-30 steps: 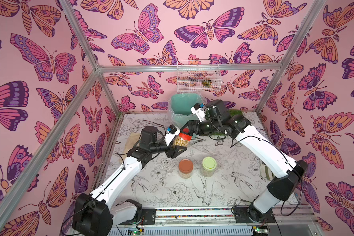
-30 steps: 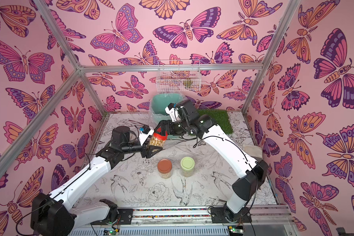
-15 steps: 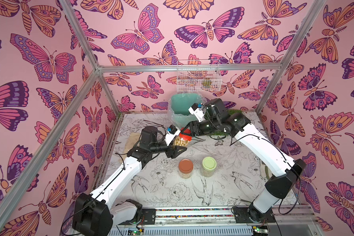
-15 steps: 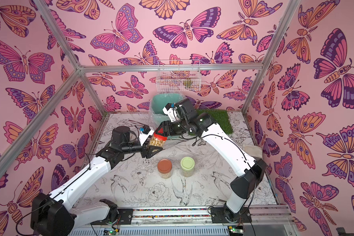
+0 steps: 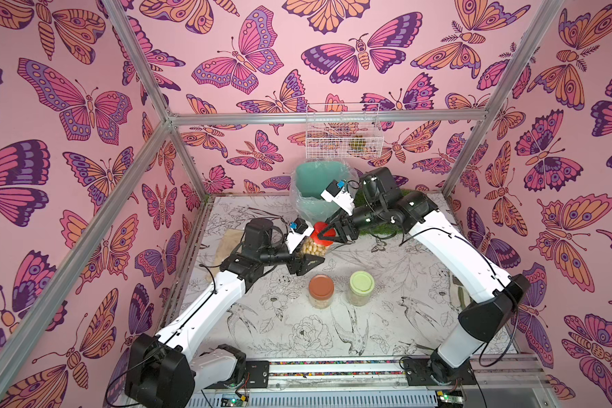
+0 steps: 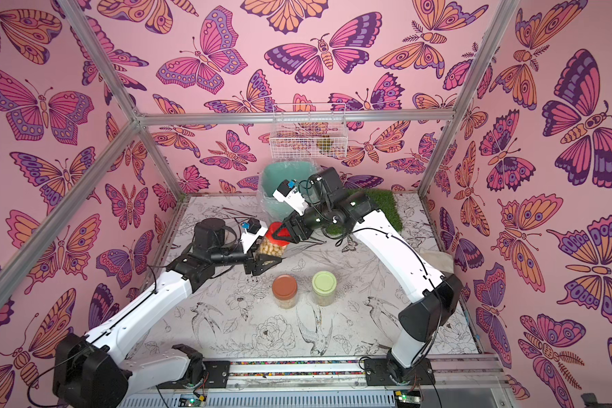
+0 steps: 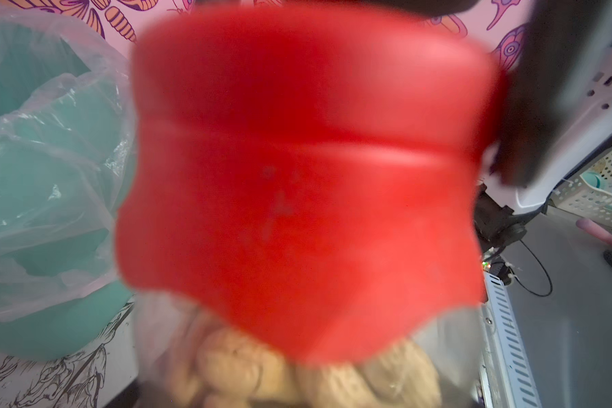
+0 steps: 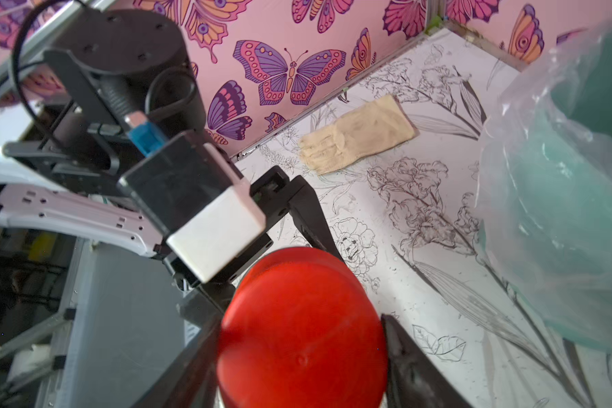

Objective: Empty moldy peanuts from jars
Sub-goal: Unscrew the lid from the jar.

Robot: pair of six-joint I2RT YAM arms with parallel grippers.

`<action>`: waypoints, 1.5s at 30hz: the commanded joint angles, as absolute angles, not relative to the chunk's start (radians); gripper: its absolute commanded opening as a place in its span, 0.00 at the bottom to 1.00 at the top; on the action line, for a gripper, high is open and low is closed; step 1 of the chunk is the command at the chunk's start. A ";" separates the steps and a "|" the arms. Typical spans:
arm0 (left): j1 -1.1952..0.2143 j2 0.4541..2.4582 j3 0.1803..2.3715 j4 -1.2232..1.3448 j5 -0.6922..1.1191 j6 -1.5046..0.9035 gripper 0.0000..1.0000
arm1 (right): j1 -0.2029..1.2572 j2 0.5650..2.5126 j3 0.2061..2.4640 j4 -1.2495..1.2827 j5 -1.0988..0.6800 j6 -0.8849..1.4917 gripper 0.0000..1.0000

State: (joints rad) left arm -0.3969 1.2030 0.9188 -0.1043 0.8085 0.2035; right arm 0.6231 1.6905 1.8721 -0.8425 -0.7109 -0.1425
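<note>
A clear jar (image 5: pixel 313 248) (image 6: pixel 271 249) of moldy peanuts (image 7: pixel 297 374) is held tilted above the table, with my left gripper (image 5: pixel 307 259) (image 6: pixel 265 260) shut on its body. My right gripper (image 5: pixel 327 235) (image 6: pixel 283 236) (image 8: pixel 301 353) is shut on that jar's red lid (image 5: pixel 323 230) (image 7: pixel 297 176) (image 8: pixel 301 335), one dark finger (image 8: pixel 410 364) on each side of it. Two more jars stand upright on the table in front, one with a brown lid (image 5: pixel 321 291) (image 6: pixel 284 291) and one with a light green lid (image 5: pixel 361 288) (image 6: pixel 323 288). Both hold peanuts.
A teal bin (image 5: pixel 315 190) (image 6: pixel 280 183) (image 7: pixel 32 176) (image 8: pixel 562 212) with a clear liner stands just behind the held jar. A green grass mat (image 6: pixel 371 205) lies under the right arm. A beige cloth (image 8: pixel 357 134) (image 5: pixel 227 243) lies by the left wall. A wire basket (image 5: pixel 341 130) hangs on the back wall.
My right gripper's jaws have come together onto the red lid. The left arm and the jar it holds have stayed in place.
</note>
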 commanded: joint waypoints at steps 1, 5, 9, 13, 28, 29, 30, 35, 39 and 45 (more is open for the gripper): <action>-0.387 1.201 0.925 -0.106 0.802 0.158 0.00 | 0.608 1.681 1.845 -0.915 -0.730 -0.406 0.16; -0.387 1.197 0.924 -0.107 0.802 0.158 0.00 | 0.606 1.669 1.829 -0.894 -0.730 -0.455 0.23; -0.387 1.195 0.920 -0.109 0.799 0.158 0.00 | 0.606 1.676 1.848 -0.880 -0.777 -0.416 0.35; -0.387 1.194 0.920 -0.108 0.801 0.159 0.00 | 0.604 1.678 1.850 -0.853 -0.807 -0.335 0.58; -0.387 1.190 0.913 -0.108 0.792 0.163 0.00 | 0.601 1.637 1.826 -0.729 -0.670 0.015 1.00; -0.387 1.190 0.914 -0.109 0.790 0.163 0.00 | 0.601 1.632 1.829 -0.728 -0.636 0.062 1.00; -0.387 1.190 0.914 -0.109 0.789 0.164 0.00 | 0.600 1.627 1.829 -0.727 -0.591 0.111 1.00; -0.387 1.195 0.914 -0.107 0.788 0.166 0.00 | 0.599 1.614 1.818 -0.760 -0.471 0.294 0.99; -0.387 1.198 0.913 -0.108 0.785 0.166 0.00 | 0.602 1.595 1.791 -0.747 -0.469 0.365 0.99; -0.387 1.206 0.914 -0.108 0.785 0.166 0.00 | 0.621 1.601 1.786 -0.729 -0.478 0.420 0.99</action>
State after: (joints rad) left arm -0.3927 1.2045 0.9188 -0.1287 0.7815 0.1707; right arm 0.6079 1.6154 1.7920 -0.7502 -0.4896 0.3576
